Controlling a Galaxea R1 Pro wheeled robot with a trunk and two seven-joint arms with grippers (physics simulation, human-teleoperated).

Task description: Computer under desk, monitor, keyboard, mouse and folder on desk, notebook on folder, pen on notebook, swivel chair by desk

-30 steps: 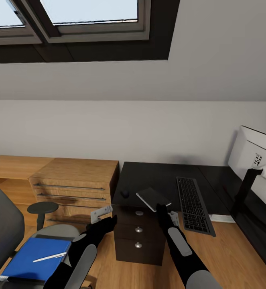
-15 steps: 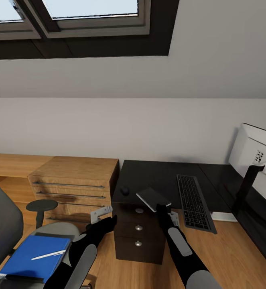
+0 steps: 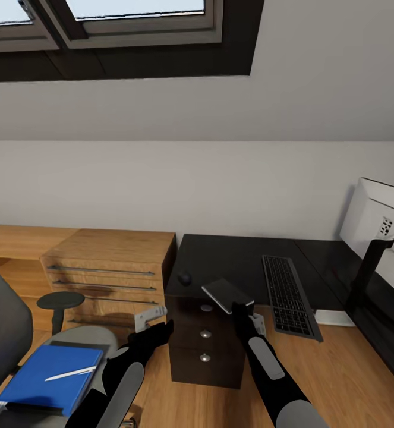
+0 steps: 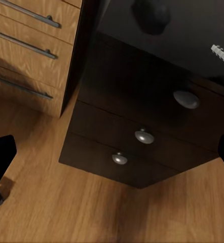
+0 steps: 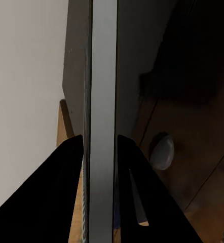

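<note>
My right gripper [image 3: 239,309] is shut on the notebook [image 3: 226,294], a thin dark-grey slab held over the front edge of the black desk [image 3: 232,258]. In the right wrist view the notebook [image 5: 103,101] shows edge-on between the two fingers [image 5: 66,177]. On the desk, the mouse [image 3: 185,277] lies to its left and the keyboard [image 3: 286,295] to its right. The monitor [image 3: 378,223] stands at the far right. The blue folder [image 3: 48,371] lies on the swivel chair [image 3: 3,333] with the pen [image 3: 72,373] on top. My left gripper [image 3: 160,326] is open and empty in front of the drawer unit [image 4: 137,136].
A light-wood cabinet [image 3: 110,267] with long drawer handles stands left of the desk. The chair's black armrest [image 3: 60,300] rises between it and my left arm. Wooden floor [image 3: 339,368] lies beneath the desk, and a sloped ceiling with skylights [image 3: 131,18] hangs above.
The head view has shifted slightly, so the chair and folder sit higher and further left in the picture. Both arms and the held notebook keep their places.
</note>
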